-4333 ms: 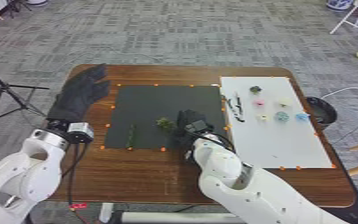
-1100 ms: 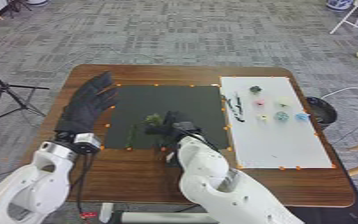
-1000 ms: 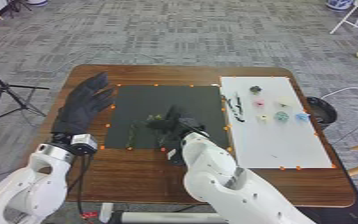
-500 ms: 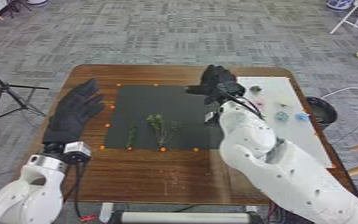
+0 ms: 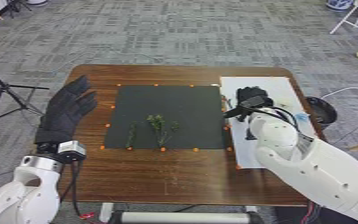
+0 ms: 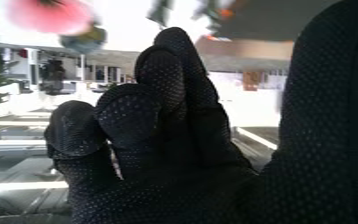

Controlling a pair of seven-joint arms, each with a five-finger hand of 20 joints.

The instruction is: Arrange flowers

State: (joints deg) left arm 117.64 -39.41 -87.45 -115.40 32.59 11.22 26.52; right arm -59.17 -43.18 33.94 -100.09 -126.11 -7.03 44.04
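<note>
In the head view my right hand (image 5: pixel 252 97) is over the white mat (image 5: pixel 260 159), hiding several of the flowers there. The right wrist view has this hand (image 6: pixel 184 170) with relaxed fingers, thumb apart and nothing held; a pink flower (image 6: pixel 51 15) and a dark flower (image 6: pixel 84 40) are beyond the fingertips. A pale yellow flower (image 5: pixel 285 102) and a blue flower (image 5: pixel 302 118) lie on the mat. On the black mat (image 5: pixel 171 97) rest a thin green stem (image 5: pixel 131 134) and leafy green sprigs (image 5: pixel 158 124). My left hand (image 5: pixel 67 110) is open above the table's left edge.
Orange markers line both mats on the brown table (image 5: pixel 167 175). Part of a dark plant stem shows at the white mat's left edge. A black round container (image 5: pixel 325 111) stands off the table's right side, and a tripod (image 5: pixel 11 95) stands at the left.
My right hand has left the greenery on the black mat, passing over the back right and then down over the white mat. The leafy sprigs are now uncovered. My left hand has shifted slightly back leftward.
</note>
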